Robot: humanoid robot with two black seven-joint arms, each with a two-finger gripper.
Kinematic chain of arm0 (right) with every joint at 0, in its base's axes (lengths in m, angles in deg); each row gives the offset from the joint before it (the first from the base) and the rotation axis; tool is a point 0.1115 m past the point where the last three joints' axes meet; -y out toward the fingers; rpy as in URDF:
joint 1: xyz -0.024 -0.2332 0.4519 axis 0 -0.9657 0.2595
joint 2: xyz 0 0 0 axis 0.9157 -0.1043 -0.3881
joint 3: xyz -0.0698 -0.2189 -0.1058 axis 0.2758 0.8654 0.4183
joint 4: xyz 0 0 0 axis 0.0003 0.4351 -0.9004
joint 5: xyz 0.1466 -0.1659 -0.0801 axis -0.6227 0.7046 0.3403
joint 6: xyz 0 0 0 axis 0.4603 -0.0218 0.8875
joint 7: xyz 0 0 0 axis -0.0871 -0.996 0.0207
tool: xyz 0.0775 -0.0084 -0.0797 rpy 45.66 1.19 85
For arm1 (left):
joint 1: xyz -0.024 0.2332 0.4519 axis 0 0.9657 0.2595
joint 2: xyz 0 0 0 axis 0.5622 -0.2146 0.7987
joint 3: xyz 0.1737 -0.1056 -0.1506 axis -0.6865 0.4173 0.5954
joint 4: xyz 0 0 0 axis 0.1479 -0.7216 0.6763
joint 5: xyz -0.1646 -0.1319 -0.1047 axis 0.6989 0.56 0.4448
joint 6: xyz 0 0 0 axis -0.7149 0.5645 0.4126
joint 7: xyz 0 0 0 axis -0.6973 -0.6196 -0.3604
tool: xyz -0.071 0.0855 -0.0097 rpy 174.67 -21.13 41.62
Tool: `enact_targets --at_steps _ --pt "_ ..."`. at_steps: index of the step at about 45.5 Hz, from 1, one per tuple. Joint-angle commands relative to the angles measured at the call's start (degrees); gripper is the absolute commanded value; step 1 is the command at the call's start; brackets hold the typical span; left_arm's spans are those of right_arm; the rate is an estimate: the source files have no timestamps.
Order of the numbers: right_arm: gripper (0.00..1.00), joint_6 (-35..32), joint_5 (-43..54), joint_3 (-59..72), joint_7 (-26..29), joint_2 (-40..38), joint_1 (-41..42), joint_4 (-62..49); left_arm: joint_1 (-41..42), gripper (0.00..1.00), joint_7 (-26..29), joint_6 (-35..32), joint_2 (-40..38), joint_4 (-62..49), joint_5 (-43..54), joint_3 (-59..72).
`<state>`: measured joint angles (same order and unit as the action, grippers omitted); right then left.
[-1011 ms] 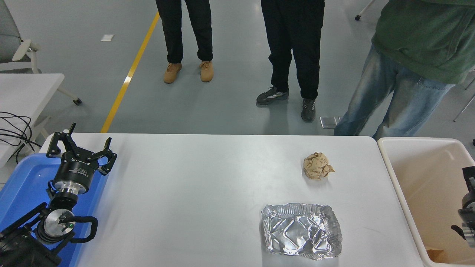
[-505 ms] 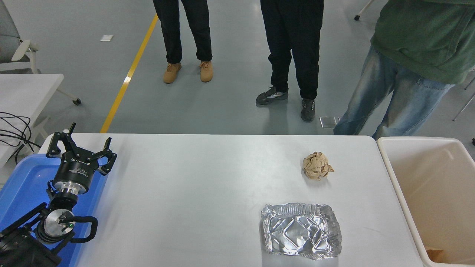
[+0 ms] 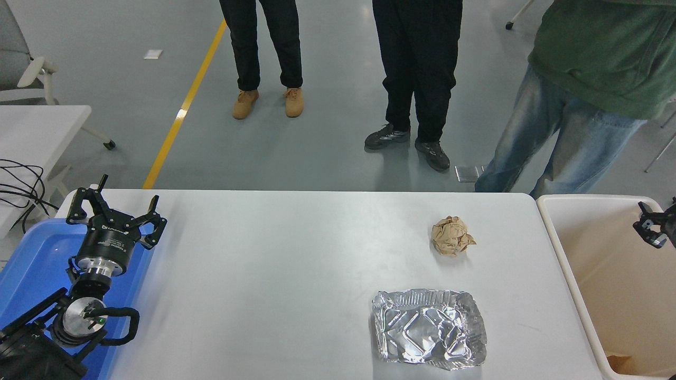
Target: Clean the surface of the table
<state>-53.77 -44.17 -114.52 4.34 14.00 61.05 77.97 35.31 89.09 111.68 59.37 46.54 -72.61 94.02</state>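
On my screen, item one: the large smooth white-grey rectangular tabletop (image 3: 274, 274), filling the middle of the head view from left to right.

Item two: a crumpled ball of brown paper (image 3: 452, 236), resting on the tabletop toward its far right.

Item three: a crushed silver foil tray (image 3: 429, 327), lying flat on the tabletop nearer to me, below the paper ball and apart from it.

Item four: a beige plastic bin (image 3: 560, 248), standing just beside the tabletop's right end, with a scrap of brown material in its near corner.

Item five: a blue plastic tray (image 3: 31, 264), at the tabletop's left end.

Item six: my left pincer (image 3: 116, 214), parked over the blue tray's edge, its black fingers spread wide and gripping nothing.

Item seven: my right pincer (image 3: 654, 230), only a tip showing at the right edge above the bin; I cannot tell how its fingers stand.

Item eight: three people standing on the grey floor beyond the tabletop's far side.
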Motion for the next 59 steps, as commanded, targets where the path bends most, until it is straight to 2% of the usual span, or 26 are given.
enact_targets --at_steps 1,8,18,33,59 --pt "0.99 -0.6 -0.3 -4.0 -2.7 1.4 -2.4 9.0 0.0 0.99 0.0 0.0 0.0 -0.1 0.0 0.0" --pt "0.99 -0.7 0.4 -3.0 -7.9 5.0 -2.6 9.0 0.0 0.99 0.0 0.0 0.0 -0.1 0.0 0.0" --pt "0.99 -0.6 1.0 -3.2 -10.6 10.5 -3.7 9.1 0.0 0.99 0.0 0.0 0.0 -0.1 0.0 0.0" --pt "0.99 -0.7 1.0 -3.4 -12.9 11.9 -3.8 9.0 0.0 0.99 0.0 0.0 0.0 0.0 0.0 0.0" --pt "0.99 -0.4 1.1 -2.8 -12.6 10.4 -4.0 9.1 0.0 0.99 0.0 0.0 0.0 -0.1 0.0 0.0"
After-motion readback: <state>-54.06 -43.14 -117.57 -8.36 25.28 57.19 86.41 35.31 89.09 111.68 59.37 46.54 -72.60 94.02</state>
